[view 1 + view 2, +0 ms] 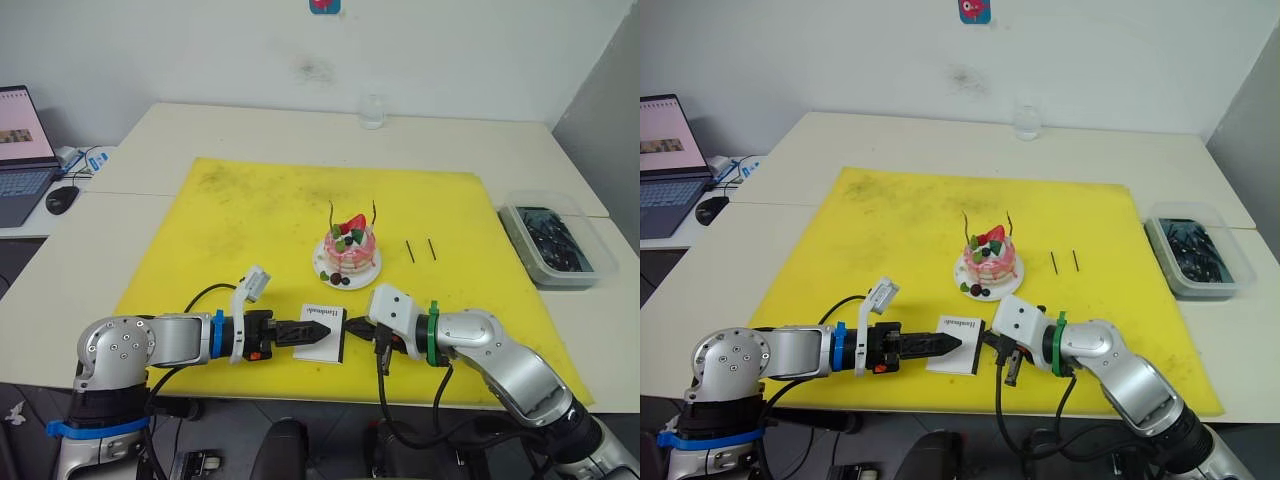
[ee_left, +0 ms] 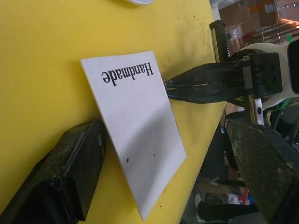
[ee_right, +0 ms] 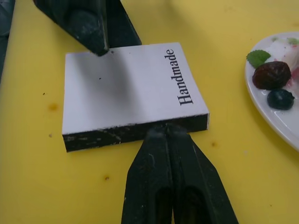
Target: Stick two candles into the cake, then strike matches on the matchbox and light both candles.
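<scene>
A yellow mat (image 1: 250, 230) covers the middle of a cream table (image 1: 480, 145) against a white wall. Near the mat's front edge lies the white matchbox (image 1: 324, 331), lettered "Handmade". The left gripper (image 1: 308, 333) reaches it from the left, fingers parted around the box's end, one on each side. The right gripper (image 3: 166, 136) meets it from the right, fingers pressed together, tips touching its black side edge. Behind the box, mid-mat, sits the pink cake (image 1: 348, 250) with two candles (image 1: 332, 213) standing in it. Two matches (image 1: 420, 250) lie to its right. A plastic bin (image 1: 555, 240) sits at the table's right edge, a laptop (image 1: 22, 150) far left, a glass (image 1: 372, 112) at the back.
</scene>
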Controlling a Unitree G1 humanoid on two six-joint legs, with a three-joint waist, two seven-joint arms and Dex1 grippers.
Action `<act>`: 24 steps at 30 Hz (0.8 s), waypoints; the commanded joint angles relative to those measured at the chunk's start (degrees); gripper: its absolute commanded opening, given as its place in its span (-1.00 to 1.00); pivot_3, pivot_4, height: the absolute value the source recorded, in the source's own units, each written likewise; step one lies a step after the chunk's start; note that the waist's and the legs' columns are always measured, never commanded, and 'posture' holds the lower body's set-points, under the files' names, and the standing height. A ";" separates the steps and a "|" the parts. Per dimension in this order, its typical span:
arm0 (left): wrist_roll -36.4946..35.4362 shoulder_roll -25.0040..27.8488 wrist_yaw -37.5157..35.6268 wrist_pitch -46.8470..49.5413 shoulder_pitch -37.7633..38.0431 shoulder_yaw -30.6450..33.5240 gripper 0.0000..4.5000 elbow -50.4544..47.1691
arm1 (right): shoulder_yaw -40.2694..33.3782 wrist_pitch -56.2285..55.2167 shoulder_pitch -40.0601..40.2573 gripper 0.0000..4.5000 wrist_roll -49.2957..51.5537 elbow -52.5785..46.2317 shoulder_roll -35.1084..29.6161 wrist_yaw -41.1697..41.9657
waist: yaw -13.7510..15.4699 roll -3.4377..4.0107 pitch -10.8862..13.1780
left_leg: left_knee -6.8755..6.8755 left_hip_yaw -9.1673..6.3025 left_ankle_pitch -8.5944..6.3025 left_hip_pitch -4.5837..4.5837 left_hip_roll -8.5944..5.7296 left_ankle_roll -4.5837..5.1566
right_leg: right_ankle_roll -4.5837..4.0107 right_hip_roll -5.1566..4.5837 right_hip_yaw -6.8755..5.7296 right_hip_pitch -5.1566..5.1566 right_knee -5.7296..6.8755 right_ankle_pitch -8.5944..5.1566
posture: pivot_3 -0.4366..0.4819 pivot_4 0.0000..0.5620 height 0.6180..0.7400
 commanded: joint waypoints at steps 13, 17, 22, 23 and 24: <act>3.79 -0.67 -0.71 -0.85 1.01 -3.71 1.00 -0.78 | -0.32 1.21 -1.32 -0.97 1.15 -1.30 2.61 0.54 | -0.01 0.01 0.00 | -0.01 -0.02 0.00 0.00 0.01 0.00 | -0.01 -0.01 -0.02 -0.01 0.00 -0.01 | -0.05 -0.47 1.00; 6.21 -0.35 -1.13 -2.40 1.49 -4.98 0.62 -1.26 | -1.22 1.63 -1.00 -1.00 0.93 -1.61 2.27 -0.04 | -0.01 0.01 0.00 | -0.01 -0.02 0.00 0.01 0.00 0.00 | -0.02 -0.01 -0.02 -0.01 0.00 -0.01 | -0.05 -0.47 1.00; 9.48 -0.24 -1.64 -4.70 2.37 -5.82 -0.06 -1.69 | -4.07 2.99 -0.70 -1.00 1.81 -2.73 1.37 -0.49 | 0.01 0.01 0.00 | -0.01 0.00 0.00 0.00 -0.01 0.00 | -0.06 -0.05 -0.01 -0.01 -0.01 -0.03 | -0.05 -0.47 1.00; 9.68 -0.23 -1.89 -4.88 2.48 -5.65 -0.18 -1.73 | -4.65 3.45 -0.81 -1.00 2.09 -2.95 1.21 -0.47 | 0.01 0.01 0.00 | -0.01 0.00 0.00 0.00 -0.01 0.00 | -0.05 -0.05 -0.01 -0.01 -0.01 -0.03 | -0.05 -0.47 1.00; 9.42 -0.30 -1.98 -4.77 2.50 -5.02 -0.34 -1.82 | -5.40 4.13 -0.86 -1.00 2.55 -3.42 1.00 -0.45 | 0.00 0.01 0.00 | -0.01 0.00 0.00 0.00 -0.01 0.00 | -0.04 -0.05 -0.01 -0.01 -0.01 -0.02 | -0.05 -0.47 1.00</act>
